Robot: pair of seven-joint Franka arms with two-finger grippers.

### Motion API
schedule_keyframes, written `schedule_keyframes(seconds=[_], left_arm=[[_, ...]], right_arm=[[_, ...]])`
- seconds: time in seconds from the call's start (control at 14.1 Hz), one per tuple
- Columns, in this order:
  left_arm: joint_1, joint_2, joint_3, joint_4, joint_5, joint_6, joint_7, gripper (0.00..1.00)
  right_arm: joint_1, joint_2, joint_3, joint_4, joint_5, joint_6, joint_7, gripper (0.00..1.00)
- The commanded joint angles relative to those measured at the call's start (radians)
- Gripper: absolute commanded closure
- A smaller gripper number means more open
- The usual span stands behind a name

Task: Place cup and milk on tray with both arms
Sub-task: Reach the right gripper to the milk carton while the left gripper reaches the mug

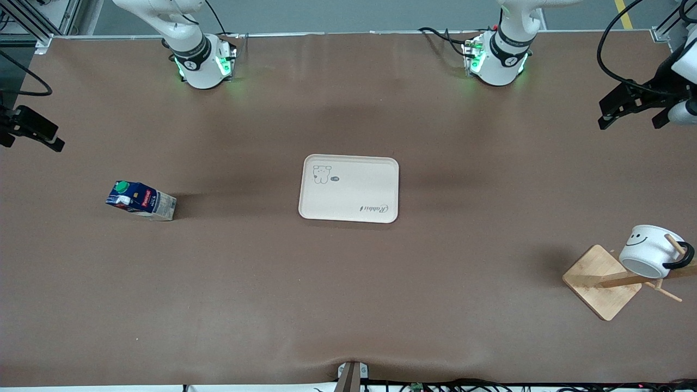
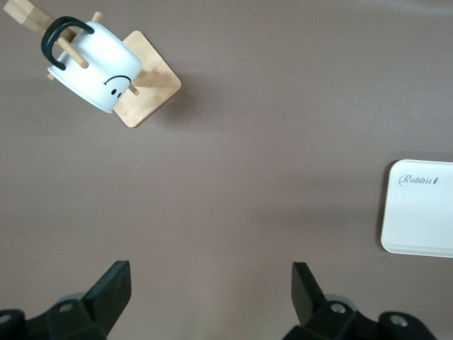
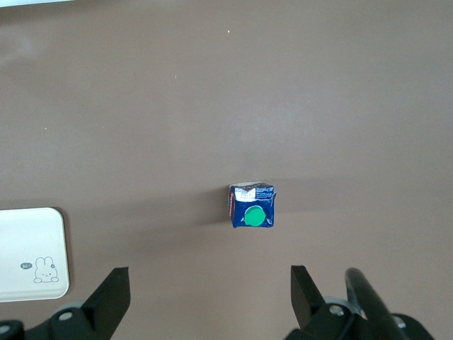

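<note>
While both arms wait high above the bench [image 1: 348, 299], the tray [image 1: 349, 188] lies flat at its middle. The milk [image 1: 141, 200] stands toward the right arm's end, under the right gripper [image 3: 210, 297], jaws apart and empty. The cup [image 1: 650, 251] hangs on a wooden rack [image 1: 601, 281] toward the left arm's end; the left gripper [image 2: 211, 294] has jaws apart too.

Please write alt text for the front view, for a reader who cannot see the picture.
A cream tray lies empty at the middle of a brown table. The milk stands toward the right arm's end, and the cup hangs on a wooden rack toward the left arm's end. The left gripper and right gripper wait open at the table's ends.
</note>
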Motion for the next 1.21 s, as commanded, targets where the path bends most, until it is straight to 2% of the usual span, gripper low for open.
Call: schedule_keyframes(seconds=[0.0,0.28,0.43,0.5,0.64,0.85,1.14], left_arm=[[0.025,0.000,0.000,0.016,-0.007,-0.017,0.016,0.00],[0.045,0.009,0.000,0.036,-0.008,-0.018,0.013,0.00],[0.074,0.053,0.024,0.082,-0.012,-0.020,0.015,0.00],[0.088,0.056,0.026,0.072,-0.014,-0.020,0.016,0.00],[0.120,0.058,0.026,0.033,-0.014,0.059,0.019,0.00],[0.184,0.037,0.024,-0.077,-0.018,0.205,0.022,0.00],[0.250,0.021,0.024,-0.230,-0.084,0.401,0.106,0.00]], right_arm=[[0.007,0.010,-0.002,0.025,0.001,-0.005,-0.009,0.00],[0.004,0.017,-0.002,0.025,0.004,-0.005,-0.009,0.00],[0.005,0.028,-0.002,0.025,0.004,-0.007,-0.010,0.00],[0.007,0.028,-0.002,0.025,0.004,-0.007,-0.010,0.00],[0.005,0.029,-0.002,0.025,0.004,-0.008,-0.012,0.00],[0.004,0.040,-0.002,0.020,0.004,-0.017,-0.012,0.00],[0.004,0.111,-0.003,0.017,0.002,-0.007,-0.015,0.00]])
